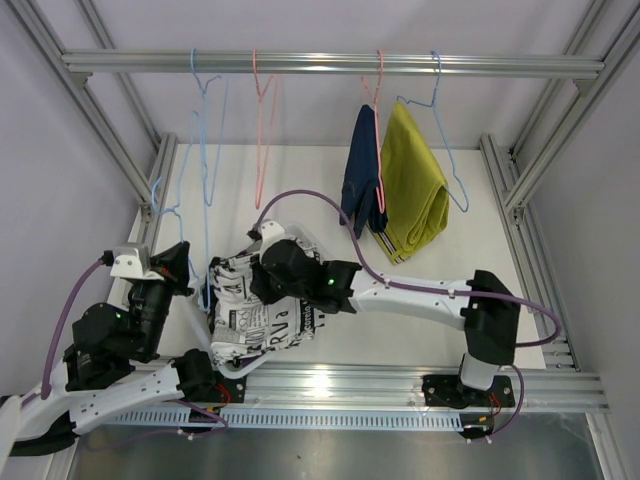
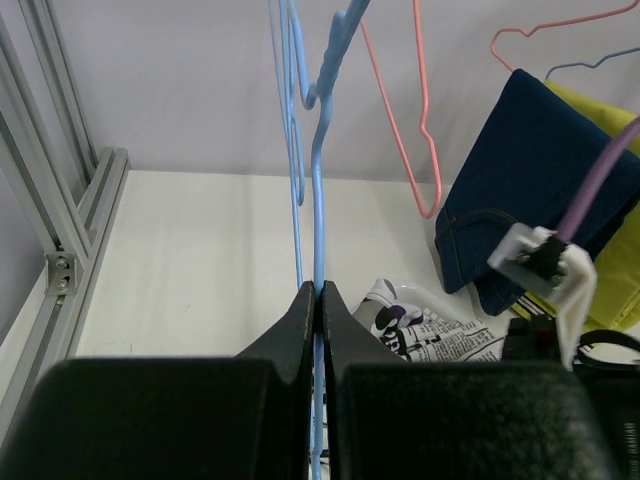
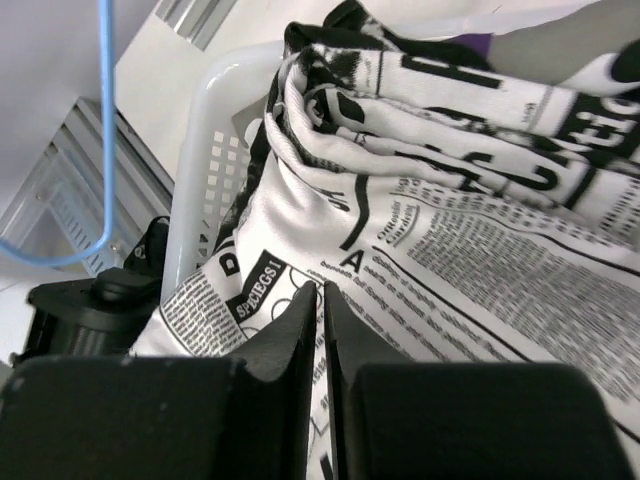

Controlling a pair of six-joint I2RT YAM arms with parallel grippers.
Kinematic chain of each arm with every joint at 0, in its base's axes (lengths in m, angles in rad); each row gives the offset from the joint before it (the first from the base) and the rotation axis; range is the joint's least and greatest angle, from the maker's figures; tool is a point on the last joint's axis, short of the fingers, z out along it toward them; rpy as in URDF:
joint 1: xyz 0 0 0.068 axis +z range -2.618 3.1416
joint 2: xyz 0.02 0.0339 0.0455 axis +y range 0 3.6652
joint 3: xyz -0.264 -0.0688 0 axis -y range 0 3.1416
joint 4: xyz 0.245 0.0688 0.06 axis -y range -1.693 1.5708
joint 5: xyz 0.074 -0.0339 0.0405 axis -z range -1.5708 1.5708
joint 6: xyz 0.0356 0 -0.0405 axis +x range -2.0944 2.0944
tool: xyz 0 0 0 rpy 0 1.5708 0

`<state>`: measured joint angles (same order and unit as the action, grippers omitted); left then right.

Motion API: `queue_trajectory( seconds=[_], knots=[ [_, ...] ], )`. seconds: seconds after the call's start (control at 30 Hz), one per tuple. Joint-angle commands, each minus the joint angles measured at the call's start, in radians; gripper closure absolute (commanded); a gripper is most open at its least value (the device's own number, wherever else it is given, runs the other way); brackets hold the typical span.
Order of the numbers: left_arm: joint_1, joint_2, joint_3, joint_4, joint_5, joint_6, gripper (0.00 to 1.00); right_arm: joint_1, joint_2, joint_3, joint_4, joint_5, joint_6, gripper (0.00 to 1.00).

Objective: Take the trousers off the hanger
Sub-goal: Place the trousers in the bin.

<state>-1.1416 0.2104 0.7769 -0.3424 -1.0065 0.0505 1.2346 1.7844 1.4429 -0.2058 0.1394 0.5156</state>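
Only the left wrist view shows the left claw (image 2: 320, 292) pressed together on a blue hanger (image 2: 318, 200) wire. Only the right wrist view shows the right claw (image 3: 322, 290) nearly closed, nipping the printed trousers (image 3: 480, 250). These are white with black newsprint; a black label reads roughly "SPECIEGS", beside a large "A". They lie heaped in a white basket (image 3: 215, 120) at the near left. From above, navy trousers (image 1: 360, 180) and mustard trousers (image 1: 415, 190) hang folded at the far right.
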Motion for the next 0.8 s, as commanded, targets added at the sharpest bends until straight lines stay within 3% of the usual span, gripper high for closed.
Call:
queue_trajectory(
  seconds=[0.0, 0.43, 0.77],
  knots=[
    [0.005, 0.020, -0.004, 0.014, 0.022, -0.015, 1.00, 0.003, -0.078, -0.059, -0.024, 0.065, -0.012, 0.91],
    [0.005, 0.026, -0.005, 0.003, 0.023, -0.024, 0.99, -0.003, -0.040, -0.309, 0.124, 0.049, 0.084, 0.92],
    [0.005, 0.026, -0.002, 0.000, 0.029, -0.029, 1.00, 0.005, -0.077, -0.250, 0.063, 0.078, 0.054, 0.93]
  ],
)
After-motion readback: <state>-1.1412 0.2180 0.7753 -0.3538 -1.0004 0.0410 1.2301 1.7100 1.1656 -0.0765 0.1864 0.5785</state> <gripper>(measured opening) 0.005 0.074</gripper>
